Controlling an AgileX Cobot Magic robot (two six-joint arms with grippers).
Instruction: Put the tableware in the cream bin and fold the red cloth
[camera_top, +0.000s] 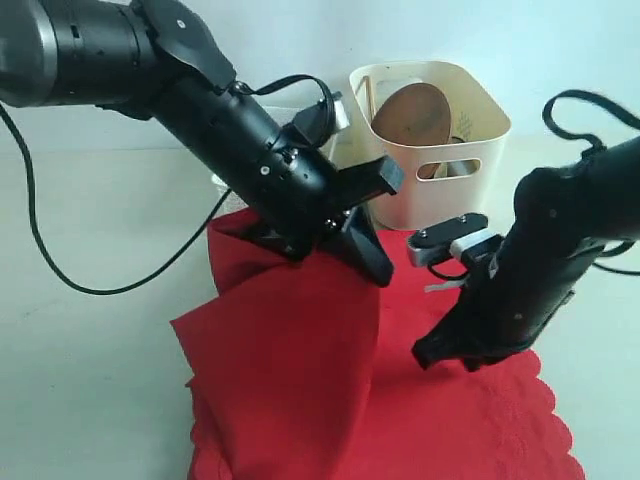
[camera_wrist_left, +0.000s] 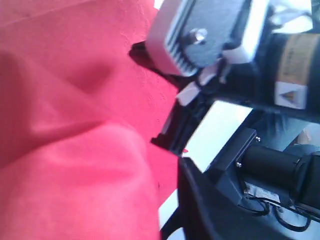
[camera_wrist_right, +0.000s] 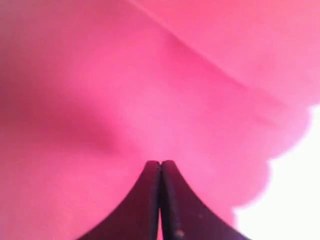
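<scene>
The work surface is a white table (camera_top: 100, 300) against a pale wall. The cream bin (camera_top: 490, 130) stands at the back of the table, just beyond the far edge of the red cloth (camera_top: 300, 380). A brown plate (camera_top: 410, 115) leans upright inside it.

The red cloth covers the middle and near part of the table. Its left portion is raised into a tall, loose fold that hangs from the region of the left gripper (camera_top: 365, 245). Its right portion lies flat, with the scalloped edge (camera_top: 555, 425) running along the right side.

The left gripper is at the top of the raised fold, in contact with the fabric. Whether its jaws are parted or closed on the cloth cannot be told, as the exterior view shows them side-on and the left wrist view shows only the cloth (camera_wrist_left: 75, 150) and the other arm.

The right gripper (camera_top: 432, 356) is lowered onto the flat portion, near the scalloped edge. In the right wrist view its fingers (camera_wrist_right: 150, 200) are closed tight together, tips against the cloth (camera_wrist_right: 125, 90).
</scene>
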